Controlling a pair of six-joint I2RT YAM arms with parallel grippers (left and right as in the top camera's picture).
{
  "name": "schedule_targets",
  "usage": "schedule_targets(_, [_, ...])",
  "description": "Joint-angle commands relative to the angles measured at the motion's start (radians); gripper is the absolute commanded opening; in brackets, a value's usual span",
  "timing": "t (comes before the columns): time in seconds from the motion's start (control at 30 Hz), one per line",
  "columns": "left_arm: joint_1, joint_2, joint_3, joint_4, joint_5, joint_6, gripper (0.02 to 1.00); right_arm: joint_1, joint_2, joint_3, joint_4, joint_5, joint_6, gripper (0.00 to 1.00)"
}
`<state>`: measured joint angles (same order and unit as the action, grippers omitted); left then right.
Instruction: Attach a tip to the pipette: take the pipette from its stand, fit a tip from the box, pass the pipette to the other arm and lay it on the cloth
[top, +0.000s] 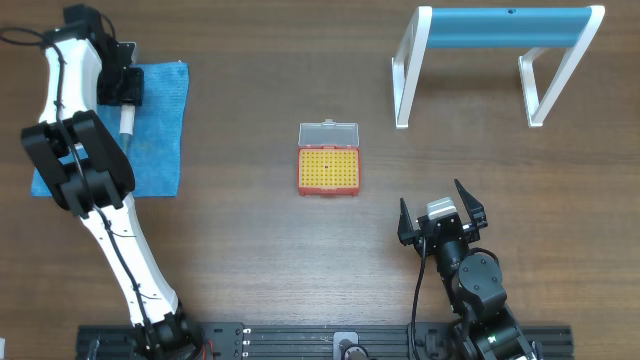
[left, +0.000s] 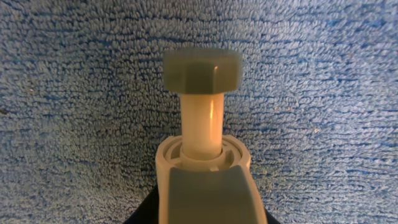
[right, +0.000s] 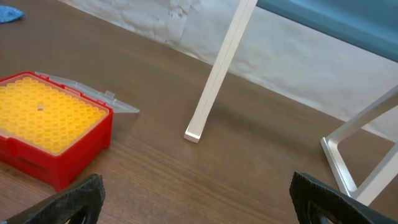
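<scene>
The pipette (top: 128, 122) is over the blue cloth (top: 163, 108) at the table's far left, held in my left gripper (top: 121, 84), which is shut on it. In the left wrist view its grey plunger knob and white shaft (left: 202, 118) stand close up against the cloth's blue weave (left: 62, 93); I cannot tell whether it touches the cloth. The red tip box (top: 328, 171) with yellow tips stands mid-table, lid open, also seen as the red box (right: 50, 121). My right gripper (top: 441, 215) is open with nothing between its fingers, near the front, right of the box.
The pipette stand (top: 505, 25), a blue bar on white legs, stands at the back right with nothing on it; one white leg (right: 221, 68) rises ahead of my right gripper (right: 199, 198). Bare brown tabletop lies between box, stand and cloth.
</scene>
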<state>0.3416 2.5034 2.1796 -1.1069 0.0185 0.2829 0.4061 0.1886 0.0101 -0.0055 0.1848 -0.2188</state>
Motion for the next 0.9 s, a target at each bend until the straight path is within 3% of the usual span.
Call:
schedule_targets(0.03, [0.003,0.010,0.019,-0.004,-0.003,-0.017,0.244,0.005,-0.008,-0.006,-0.027,0.006,0.019,0.974])
schedule_targets(0.1, [0.003,0.010,0.019,-0.005,0.004,-0.016,0.332,0.005,-0.008,-0.006,-0.047,0.006,0.019,0.974])
schedule_targets(0.27, [0.003,0.010,0.019,-0.004,0.013,-0.016,0.428,0.005,-0.008,-0.006,-0.047,0.006,0.019,0.974])
schedule_targets(0.53, [0.003,0.009,0.019,-0.016,0.019,-0.016,0.485,0.005,-0.008,-0.006,-0.047,0.006,0.019,0.974])
schedule_targets(0.67, [0.003,0.002,0.039,-0.046,0.051,-0.016,0.673,0.005,-0.008,-0.006,-0.047,0.006,0.019,0.974])
schedule_targets(0.9, [0.003,-0.019,0.152,-0.135,0.064,-0.016,0.825,0.005,-0.008,-0.006,-0.047,0.006,0.019,0.974])
